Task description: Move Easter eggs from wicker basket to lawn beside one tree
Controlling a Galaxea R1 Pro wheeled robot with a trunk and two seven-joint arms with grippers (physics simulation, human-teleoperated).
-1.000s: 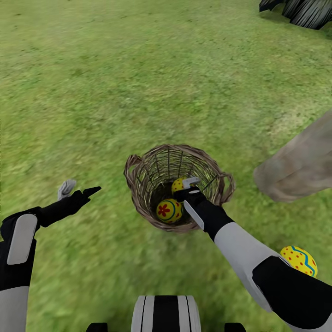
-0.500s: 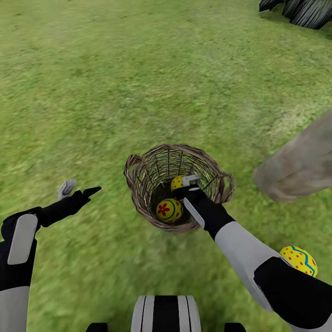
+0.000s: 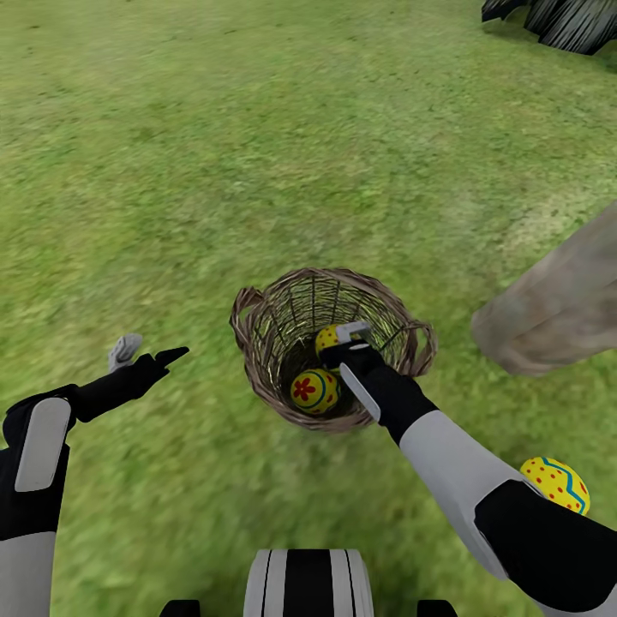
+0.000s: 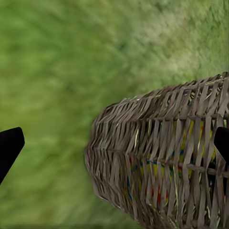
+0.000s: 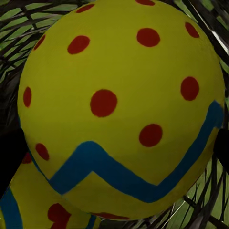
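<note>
The wicker basket (image 3: 257, 343) stands on the lawn (image 3: 214, 171) just ahead of me. Two Easter eggs are inside it. A flower-painted egg (image 3: 314, 390) lies at the bottom. My right gripper (image 3: 341, 341) reaches into the basket and is shut on a red-dotted egg with a blue zigzag (image 3: 326, 338) (image 5: 124, 95); dark fingertips (image 5: 9, 157) press its sides. The flower egg (image 5: 28, 210) lies nearer to me than it. A third egg (image 3: 555, 482) rests on the grass near the tree trunk (image 3: 557, 300). My left gripper (image 3: 146, 350) hangs open left of the basket (image 4: 162, 167).
The leaning grey-brown trunk rises at the right, close to the basket. Dark ragged foliage (image 3: 557, 21) sits at the far right corner. Open grass stretches ahead and to the left. My base (image 3: 308, 583) shows at the lower edge.
My right gripper has shifted slightly up and away inside the basket, and the dotted egg moved with it. The left arm and the flower egg stayed put.
</note>
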